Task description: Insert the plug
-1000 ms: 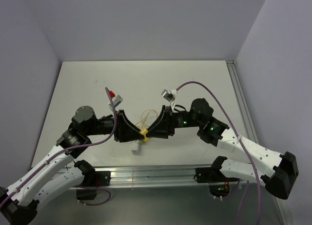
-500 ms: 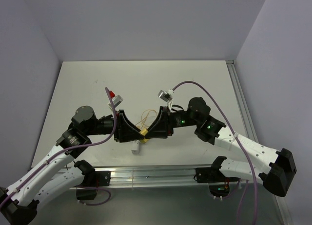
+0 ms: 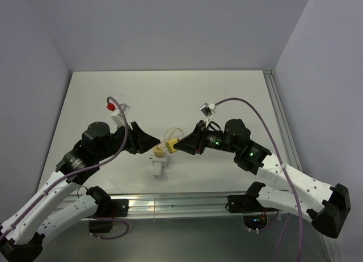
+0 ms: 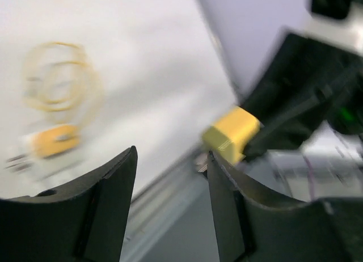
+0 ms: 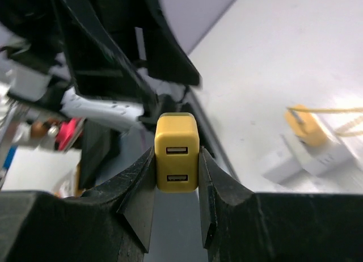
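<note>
The plug (image 5: 176, 138), a small yellow block with two slots in its face, sits clamped between my right gripper's (image 5: 176, 155) fingers. From above, the plug (image 3: 169, 146) hangs high over the table at the right gripper's (image 3: 176, 144) tip. My left gripper (image 3: 152, 141) stands open a short way to its left, apart from it. In the left wrist view the plug (image 4: 231, 135) shows beyond the empty left gripper (image 4: 170, 155), with the right gripper's dark fingers (image 4: 295, 106) behind it.
A small white block (image 3: 157, 170) lies on the table below the plug, with a yellow connector (image 3: 160, 151) and its thin yellow wire loop (image 3: 172, 134) beside it. They also show as the white block (image 5: 306, 159), connector (image 4: 54, 142) and loop (image 4: 57, 75). A metal rail (image 3: 181, 204) runs along the near edge.
My left gripper has opened, let go of the plug and drawn back to the left. The right gripper keeps the plug and has swung a little, its tip now pointing left.
</note>
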`<state>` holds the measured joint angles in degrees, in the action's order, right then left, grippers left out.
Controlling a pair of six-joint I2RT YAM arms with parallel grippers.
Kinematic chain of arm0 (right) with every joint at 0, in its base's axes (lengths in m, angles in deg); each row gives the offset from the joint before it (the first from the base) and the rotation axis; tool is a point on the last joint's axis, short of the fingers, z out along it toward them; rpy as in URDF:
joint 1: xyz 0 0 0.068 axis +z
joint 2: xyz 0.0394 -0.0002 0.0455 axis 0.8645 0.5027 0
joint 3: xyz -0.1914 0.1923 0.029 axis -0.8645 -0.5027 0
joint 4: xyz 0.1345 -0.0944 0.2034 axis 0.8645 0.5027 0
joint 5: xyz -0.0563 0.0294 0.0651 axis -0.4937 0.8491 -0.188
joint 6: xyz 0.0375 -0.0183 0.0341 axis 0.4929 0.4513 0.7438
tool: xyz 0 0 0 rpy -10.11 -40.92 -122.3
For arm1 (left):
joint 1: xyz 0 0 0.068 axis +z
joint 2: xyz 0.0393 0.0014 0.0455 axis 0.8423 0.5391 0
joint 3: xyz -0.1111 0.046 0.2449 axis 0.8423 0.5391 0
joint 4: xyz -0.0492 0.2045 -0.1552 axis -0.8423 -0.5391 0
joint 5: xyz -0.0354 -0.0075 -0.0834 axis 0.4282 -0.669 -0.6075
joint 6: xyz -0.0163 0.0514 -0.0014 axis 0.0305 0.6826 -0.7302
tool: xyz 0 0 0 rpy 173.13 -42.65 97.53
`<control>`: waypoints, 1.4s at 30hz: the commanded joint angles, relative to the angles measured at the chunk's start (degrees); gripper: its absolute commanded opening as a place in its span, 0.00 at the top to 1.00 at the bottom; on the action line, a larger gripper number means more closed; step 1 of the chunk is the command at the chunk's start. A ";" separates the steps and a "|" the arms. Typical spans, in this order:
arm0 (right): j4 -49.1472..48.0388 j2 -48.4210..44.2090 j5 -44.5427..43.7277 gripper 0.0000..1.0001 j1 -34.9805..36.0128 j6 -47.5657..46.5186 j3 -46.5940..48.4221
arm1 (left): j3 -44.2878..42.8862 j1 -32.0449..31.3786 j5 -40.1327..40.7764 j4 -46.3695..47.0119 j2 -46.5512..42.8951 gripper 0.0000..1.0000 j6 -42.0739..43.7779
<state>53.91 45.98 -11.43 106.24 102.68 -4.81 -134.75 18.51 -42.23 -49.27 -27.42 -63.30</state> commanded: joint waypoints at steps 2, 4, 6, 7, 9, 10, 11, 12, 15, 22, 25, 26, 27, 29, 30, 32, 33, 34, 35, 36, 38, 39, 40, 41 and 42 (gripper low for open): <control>1.86 -3.51 -12.63 1.00 -0.53 2.16 -4.46 | -3.05 0.20 25.36 -14.83 0.83 0.42 -3.82; 2.21 -3.34 -13.96 1.00 -0.62 2.86 -6.40 | -3.14 0.29 28.80 -17.40 4.43 0.42 -6.01; 1.69 -2.72 -15.89 1.00 -0.62 4.08 -8.59 | -2.36 0.38 29.42 -19.43 7.33 0.43 -7.33; 0.38 -2.55 -16.16 1.00 -0.54 4.44 -9.39 | -1.65 0.46 29.25 -19.26 7.61 0.43 -7.69; 0.37 -1.76 -18.61 1.00 -0.62 5.14 -10.79 | 2.28 0.38 28.02 -16.11 6.82 0.39 -8.13; 0.98 -1.41 -19.32 1.00 -0.54 5.50 -11.15 | 3.70 0.46 26.36 -14.79 6.38 0.38 -8.13; 1.25 -1.23 -20.11 1.00 -0.53 5.85 -11.59 | 4.94 0.46 25.73 -13.73 6.03 0.37 -7.96; 1.68 -1.40 -22.03 1.00 -0.53 6.20 -12.20 | 6.51 0.38 25.12 -12.24 5.59 0.37 -7.78; 1.34 -2.28 -22.49 1.00 -0.80 6.99 -13.87 | 8.37 0.38 23.18 -10.92 4.97 0.35 -7.78; 0.11 -3.51 -22.14 1.00 -1.15 7.70 -15.28 | 10.39 -0.59 23.44 -9.25 7.08 0.26 -9.18; 0.54 -4.56 -22.66 1.00 -1.33 7.61 -15.72 | 10.57 -2.08 23.97 -8.36 8.22 0.21 -9.89; 0.72 -4.74 -22.84 1.00 -1.41 7.52 -15.81 | 10.40 -2.69 24.49 -8.27 8.49 0.20 -10.15; 0.90 -5.00 -23.01 1.00 -1.59 7.35 -15.90 | 10.22 -3.83 25.19 -8.19 8.92 0.19 -10.67; 1.25 -6.15 -23.28 1.00 -1.85 7.34 -16.25 | 10.13 -5.07 27.30 -8.10 9.19 0.19 -11.20; 1.25 -6.41 -23.28 1.00 -1.94 7.61 -16.60 | 10.39 -6.20 27.83 -7.92 9.71 0.19 -11.73; 0.90 -7.46 -23.28 1.00 -2.20 8.04 -17.04 | 11.18 -6.83 28.36 -7.48 9.98 0.20 -12.26; 0.81 -7.73 -23.28 1.00 -2.29 8.13 -17.56 | 11.62 -7.09 28.19 -6.53 10.42 0.20 -12.87; 0.46 -7.99 -23.28 1.00 -2.38 8.31 -17.83 | 11.98 -7.36 28.28 -5.99 10.51 0.21 -13.22; 0.20 -8.08 -23.28 1.00 -2.38 8.57 -18.27 | 12.59 -7.62 28.36 -5.55 10.68 0.21 -14.10; 0.11 -8.26 -23.19 1.00 -2.38 8.66 -18.44 | 12.77 -8.32 28.71 -4.94 11.29 0.21 -14.54; -0.07 -8.35 -23.10 1.00 -2.47 8.58 -18.53 | 12.86 -9.11 30.29 -4.76 12.00 0.22 -15.77; 0.02 -8.35 -22.93 1.00 -2.47 8.40 -18.36 | 12.77 -10.25 30.82 -4.50 12.53 0.22 -16.04; 0.19 -8.43 -22.84 1.00 -2.38 8.31 -18.27 | 12.68 -10.78 31.43 -4.58 12.79 0.21 -16.47; 0.28 -8.61 -22.84 1.00 -2.55 8.14 -18.27 | 12.51 -11.39 33.09 -4.58 13.06 0.20 -17.44; 0.11 -8.87 -22.32 1.00 -2.56 8.14 -18.27 | 12.59 -12.79 33.55 -4.32 13.32 0.16 -17.71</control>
<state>57.05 38.52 -33.70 104.18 110.79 -23.30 -122.03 7.97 -12.70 -56.27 -14.40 -78.18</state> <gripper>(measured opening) 0.372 0.819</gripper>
